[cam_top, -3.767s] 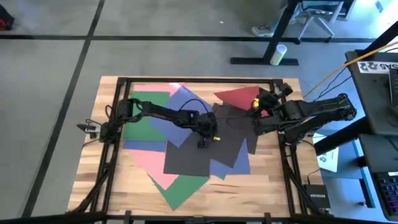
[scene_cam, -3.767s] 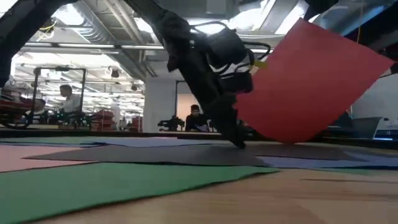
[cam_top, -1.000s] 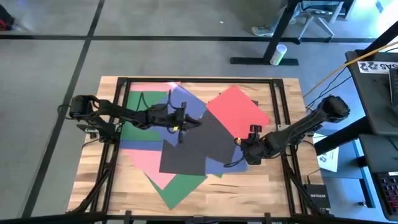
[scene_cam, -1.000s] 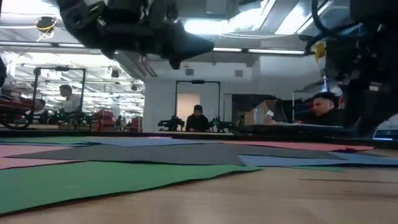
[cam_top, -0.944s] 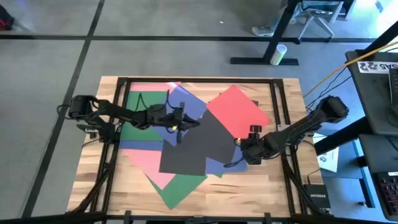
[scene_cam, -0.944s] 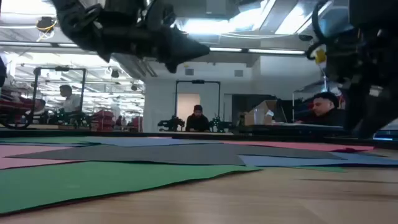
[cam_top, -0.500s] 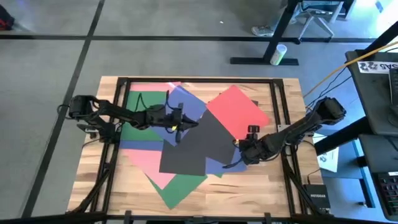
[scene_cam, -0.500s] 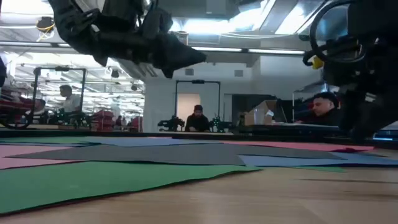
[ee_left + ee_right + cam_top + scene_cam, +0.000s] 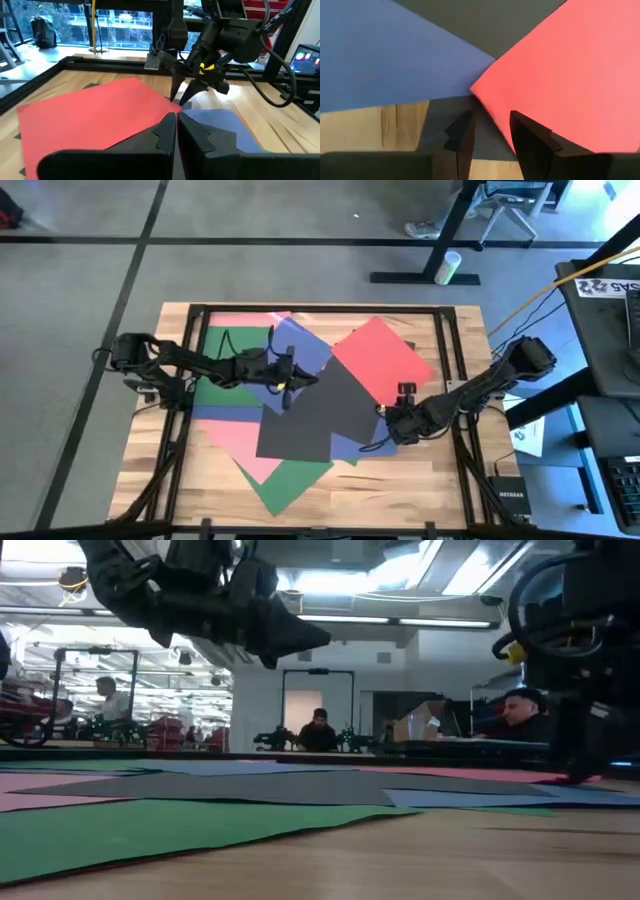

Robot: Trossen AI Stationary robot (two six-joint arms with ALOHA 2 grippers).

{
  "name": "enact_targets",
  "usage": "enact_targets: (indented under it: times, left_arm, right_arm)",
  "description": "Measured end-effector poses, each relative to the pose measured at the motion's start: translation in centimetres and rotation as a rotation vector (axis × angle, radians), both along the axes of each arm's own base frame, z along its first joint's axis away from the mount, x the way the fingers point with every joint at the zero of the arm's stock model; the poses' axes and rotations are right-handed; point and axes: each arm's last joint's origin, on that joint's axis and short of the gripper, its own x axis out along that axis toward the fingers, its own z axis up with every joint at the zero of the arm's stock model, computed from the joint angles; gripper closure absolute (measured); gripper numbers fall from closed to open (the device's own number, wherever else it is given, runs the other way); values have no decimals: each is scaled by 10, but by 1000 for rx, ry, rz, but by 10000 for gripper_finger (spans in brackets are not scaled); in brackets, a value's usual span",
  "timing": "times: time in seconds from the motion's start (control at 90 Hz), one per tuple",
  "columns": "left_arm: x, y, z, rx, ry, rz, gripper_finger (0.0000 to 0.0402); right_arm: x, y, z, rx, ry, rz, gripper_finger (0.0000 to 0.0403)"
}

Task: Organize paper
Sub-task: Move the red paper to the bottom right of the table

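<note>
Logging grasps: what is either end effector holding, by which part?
Nothing held. The right end effector is open at the red sheet's corner; left end effector is empty.

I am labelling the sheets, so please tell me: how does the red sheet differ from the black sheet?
The red sheet lies toward the right far side; the black sheet is central. Red overlaps black's edge, while black covers blue and green sheets. Both lie flat, rectangular and of similar size.
</note>
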Motion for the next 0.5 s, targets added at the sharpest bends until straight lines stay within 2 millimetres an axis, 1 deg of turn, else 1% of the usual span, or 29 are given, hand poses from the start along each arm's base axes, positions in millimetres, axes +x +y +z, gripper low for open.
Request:
enact_targets:
  times: [0.444,0.5]
  left_arm:
    - [0,0,-3,3,33,-1,401]
    - [0,0,-3,3,33,-1,401]
  right_arm:
    - [2,0,0,-14,-15,22,291]
    - [1,0,-2,-11,-21,22,291]
